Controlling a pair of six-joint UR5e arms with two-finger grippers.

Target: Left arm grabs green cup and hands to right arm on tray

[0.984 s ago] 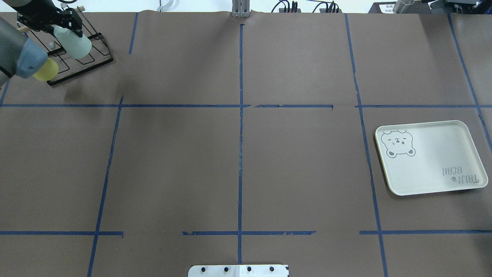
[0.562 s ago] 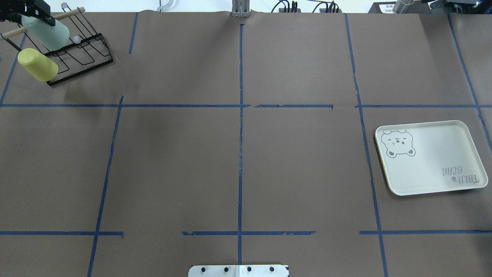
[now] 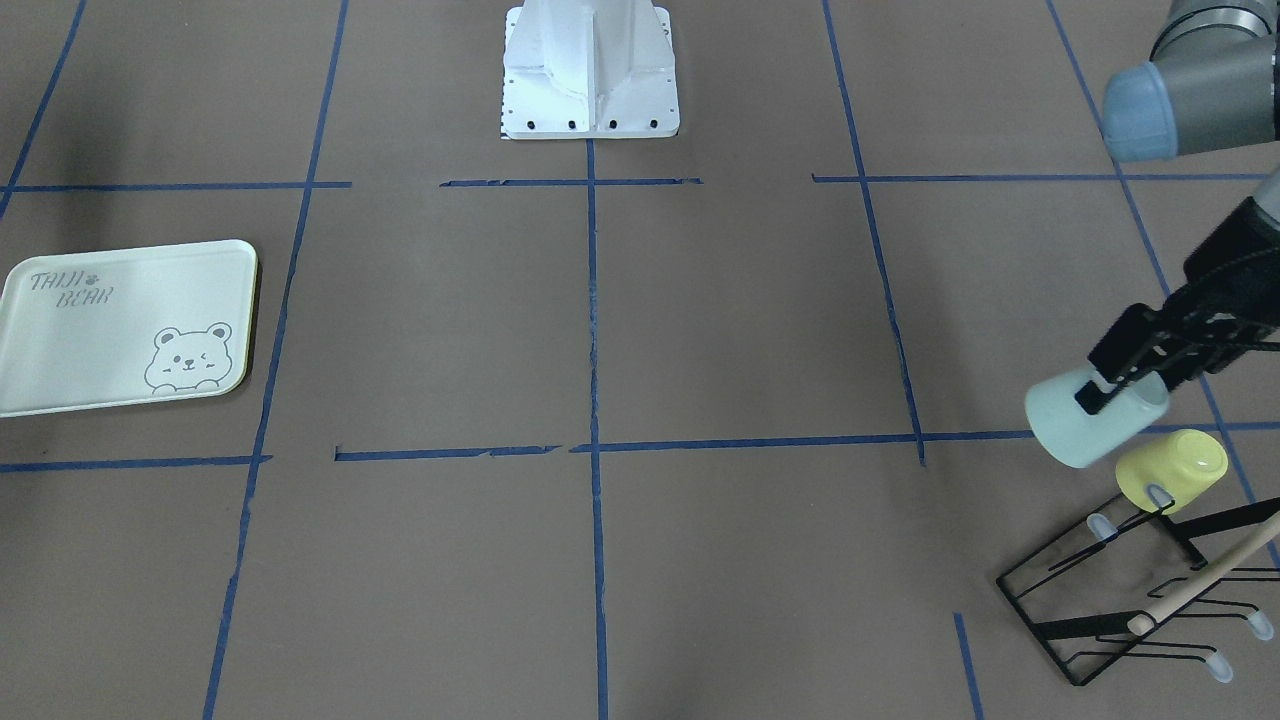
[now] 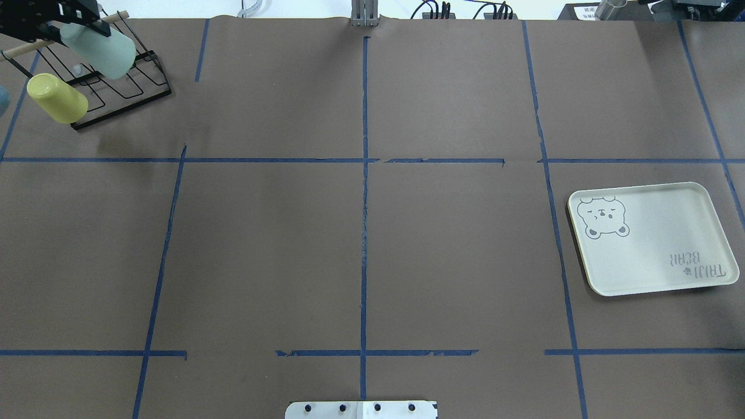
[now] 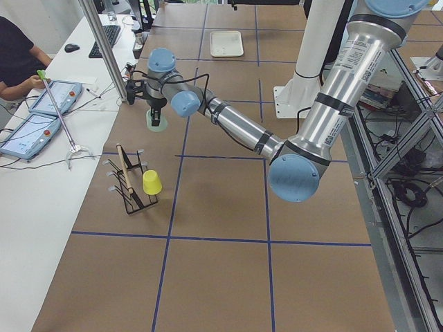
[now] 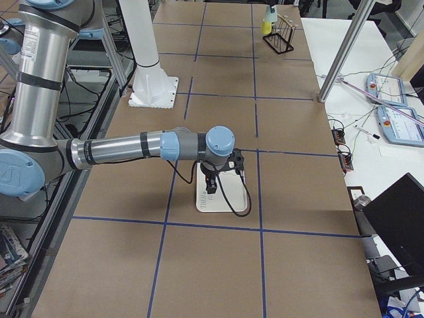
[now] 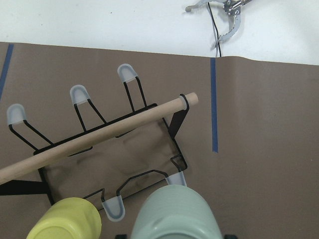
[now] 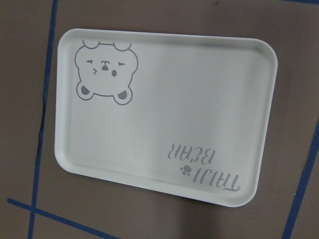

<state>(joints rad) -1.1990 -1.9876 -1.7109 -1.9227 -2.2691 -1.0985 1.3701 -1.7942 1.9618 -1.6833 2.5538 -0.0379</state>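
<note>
Plastic by the look of it, the small pale mint-green tumbler (image 3: 1095,432) should be light, stiff and slick, best pinched across its wall. The left arm's black claw (image 3: 1118,388) is clamped on it, holding it tilted in the air near the black wire rack (image 3: 1085,627) and yellow plastic cup (image 3: 1172,468). Broad brown table (image 3: 700,330) gives swinging room towards the cream bear-printed tray (image 3: 120,330). The right claw (image 6: 211,184) hovers there, spread wide open.

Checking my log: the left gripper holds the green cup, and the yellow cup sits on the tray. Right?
The yellow cup sits on the black rack, not the tray, as the front-facing view shows. The left gripper does hold the green cup.
</note>
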